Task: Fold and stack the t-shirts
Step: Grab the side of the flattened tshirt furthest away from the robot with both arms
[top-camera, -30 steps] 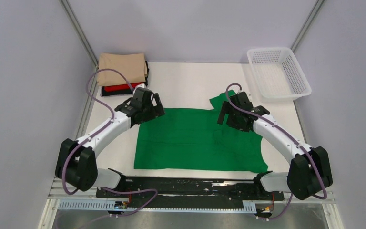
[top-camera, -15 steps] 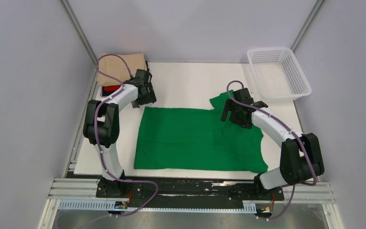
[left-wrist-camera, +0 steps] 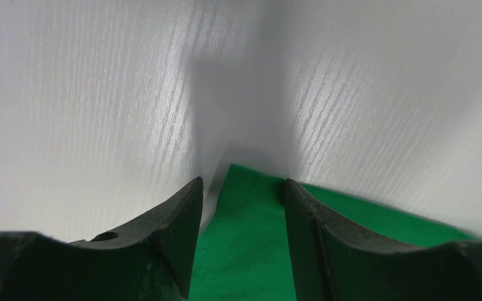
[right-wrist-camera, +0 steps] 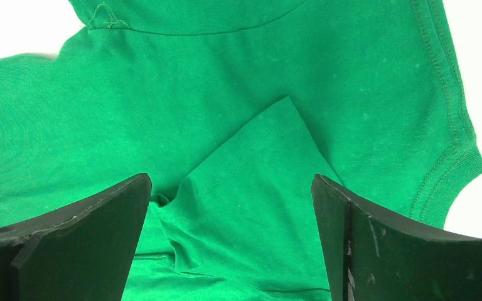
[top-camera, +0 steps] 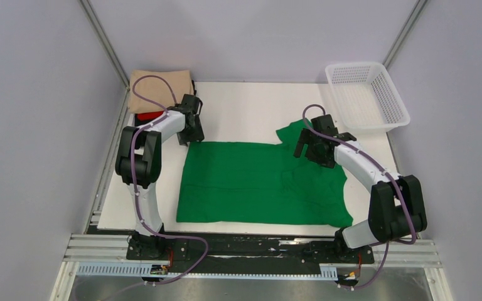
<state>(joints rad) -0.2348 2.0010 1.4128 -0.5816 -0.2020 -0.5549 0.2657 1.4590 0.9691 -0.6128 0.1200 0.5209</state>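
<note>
Green t-shirt point(top-camera: 257, 182) lies spread on the tabletop point(top-camera: 245, 113), near-left of the basket point(top-camera: 367, 94). It's soft and limp: pinch its corners. Your left claw point(left-wrist-camera: 243, 188) and right claw point(right-wrist-camera: 231, 188) both gape, holding nothing.

The top camera looks down from above and behind the arm bases point(top-camera: 145, 243) over the whole white bench point(top-camera: 245, 103). The left wrist camera sits close to the bench, facing a corner of the bright green cloth t-shirt point(left-wrist-camera: 248, 251). The right wrist camera looks closely down on its sleeve; all three share that shirt.
</note>
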